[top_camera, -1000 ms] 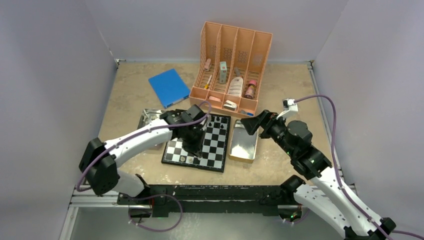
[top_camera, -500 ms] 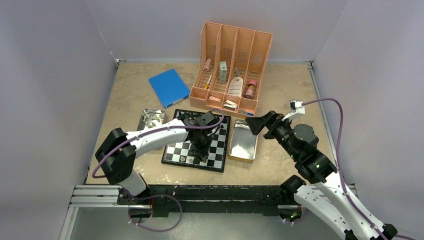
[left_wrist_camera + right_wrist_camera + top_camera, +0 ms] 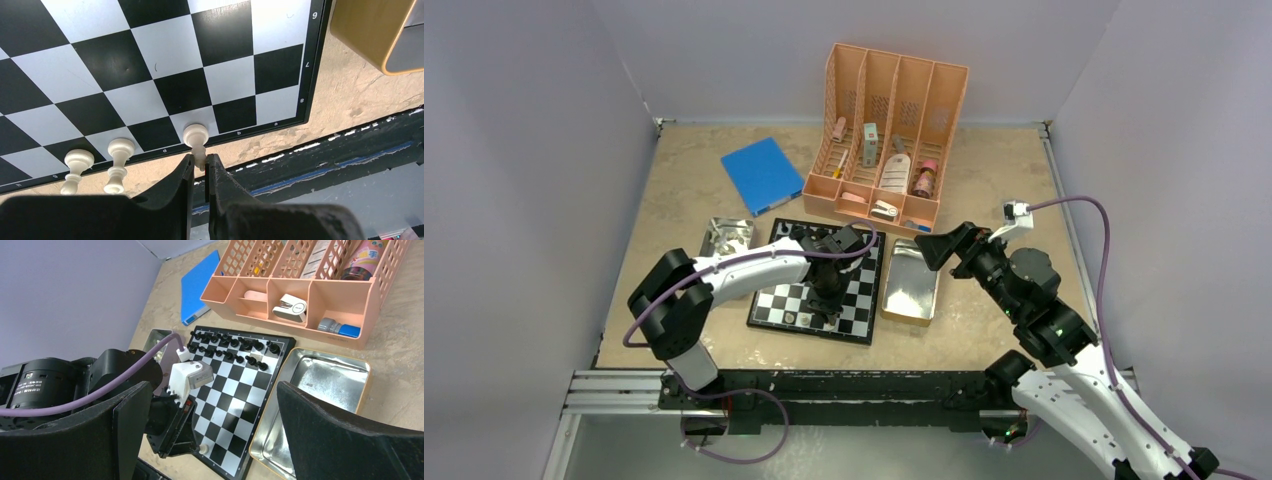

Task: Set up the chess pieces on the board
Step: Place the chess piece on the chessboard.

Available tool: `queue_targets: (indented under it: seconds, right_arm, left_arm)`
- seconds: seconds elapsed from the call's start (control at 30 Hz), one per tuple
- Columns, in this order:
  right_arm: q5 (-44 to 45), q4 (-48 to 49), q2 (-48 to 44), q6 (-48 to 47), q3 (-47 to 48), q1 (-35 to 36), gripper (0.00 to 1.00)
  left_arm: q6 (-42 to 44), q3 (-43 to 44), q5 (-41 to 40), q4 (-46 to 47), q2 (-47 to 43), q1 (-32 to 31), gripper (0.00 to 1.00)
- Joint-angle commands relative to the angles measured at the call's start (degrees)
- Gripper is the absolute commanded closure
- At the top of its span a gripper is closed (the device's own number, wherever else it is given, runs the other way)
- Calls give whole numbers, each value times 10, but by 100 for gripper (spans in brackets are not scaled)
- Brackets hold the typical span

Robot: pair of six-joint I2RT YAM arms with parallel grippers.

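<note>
The board [image 3: 854, 300] lies at the table's middle, black pieces [image 3: 864, 247] along its far rows. My left gripper [image 3: 828, 312] is at the near edge, shut on the top of a white piece [image 3: 196, 135] whose base rests on a near-row white square. In the left wrist view, the left gripper [image 3: 200, 165] pinches that piece, and two more white pieces [image 3: 120, 150] stand to its left. The board [image 3: 240, 405] and black pieces [image 3: 232, 347] also show in the right wrist view. My right gripper [image 3: 924, 250] hovers open over the metal tray.
An empty metal tray [image 3: 911, 292] lies right of the board; a smaller tray [image 3: 724, 238] lies left of it. A peach organizer [image 3: 889, 140] with bottles stands behind. A blue book [image 3: 762, 175] lies far left.
My left arm has swung its elbow in and the gripper shifted slightly right along the board's near edge. The right arm drew back a little to the right.
</note>
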Motion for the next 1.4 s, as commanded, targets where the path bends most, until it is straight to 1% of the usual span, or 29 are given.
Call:
queue_targets:
  seconds: [0.0, 0.13, 0.53, 0.7, 0.8, 1.13, 1.27, 1.37]
  right_arm:
    - [17, 23, -1, -3, 15, 1, 3]
    - [18, 22, -1, -6, 14, 2, 3]
    - [20, 23, -3, -7, 10, 2, 3]
    - [19, 27, -1, -7, 10, 1, 3]
    - [19, 32, 1, -7, 10, 2, 3]
    - [18, 45, 9, -9, 8, 1, 3]
    - [17, 50, 9, -7, 3, 2, 3]
    - [18, 53, 6, -8, 4, 1, 3]
  left_arm:
    - [-9, 21, -12, 14, 0, -2, 91]
    - [-14, 18, -13, 15, 3, -2, 88]
    - [-14, 20, -10, 16, 4, -2, 84]
    - [-18, 19, -10, 12, -3, -2, 77]
    - [-18, 25, -7, 9, -7, -2, 76]
    - [-7, 52, 1, -3, -2, -2, 77]
    - [-8, 64, -24, -19, 14, -2, 78]
    - [-8, 64, -32, -13, 14, -2, 79]
